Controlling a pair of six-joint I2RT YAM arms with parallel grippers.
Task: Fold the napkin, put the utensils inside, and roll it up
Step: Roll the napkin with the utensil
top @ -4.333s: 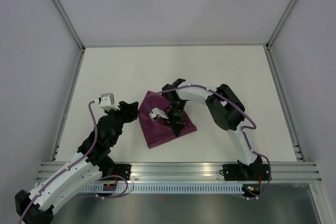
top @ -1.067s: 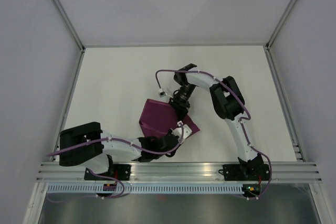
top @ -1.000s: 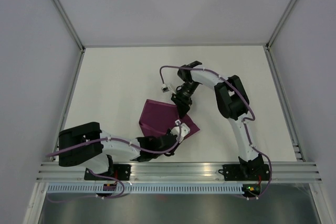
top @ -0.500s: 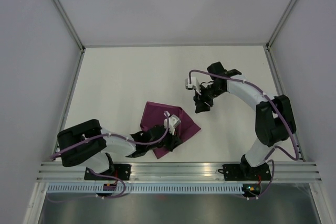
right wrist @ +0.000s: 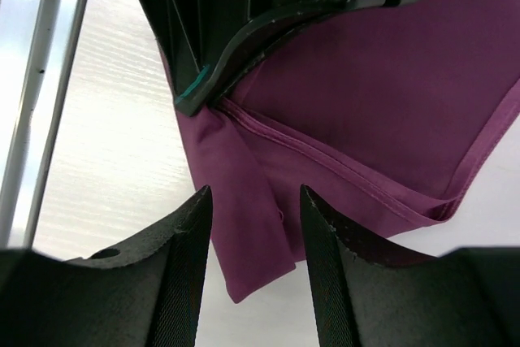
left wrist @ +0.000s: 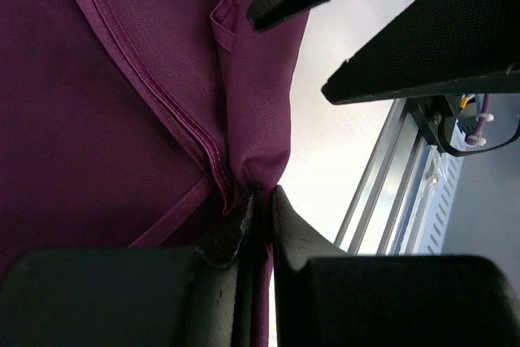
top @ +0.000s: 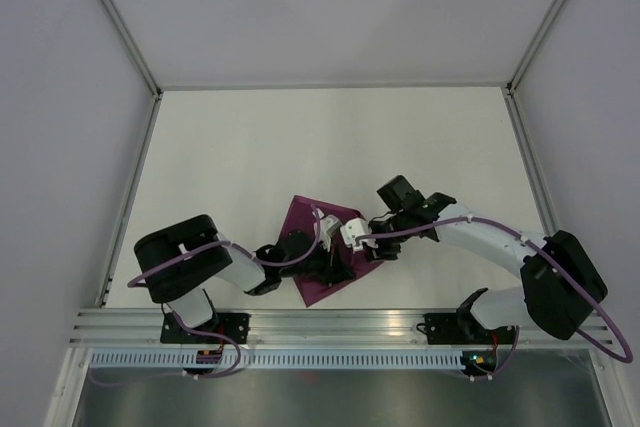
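Napkin: the thin dark magenta-purple cloth napkin (top: 303,219) lies partly folded on the white surface (top: 250,147), near the front edge and about midway between the two arm bases. A stitched hem runs diagonally across it in the left wrist view, and one edge is gathered into a raised fold.
Left hand: the left hand (left wrist: 258,205) is almost closed. Its two black fingers pinch the raised fold of the napkin right at the hem, and the cloth draws in tight to the pinch.
Right hand: the right hand (right wrist: 253,197) is partly open and holds nothing. Its two black fingers stand on either side of a narrow flap of the napkin that lies flat on the surface. Whether they touch the cloth cannot be told.
Hands together: seen from above, both hands are over the right part of the napkin, the right hand just beside the left and facing it.
Arms: the left arm reaches low along the front from its base, and the right arm bends in from the right.
Front rail: a silver aluminium rail (top: 340,325) runs along the near edge, close to the napkin's nearest corner.
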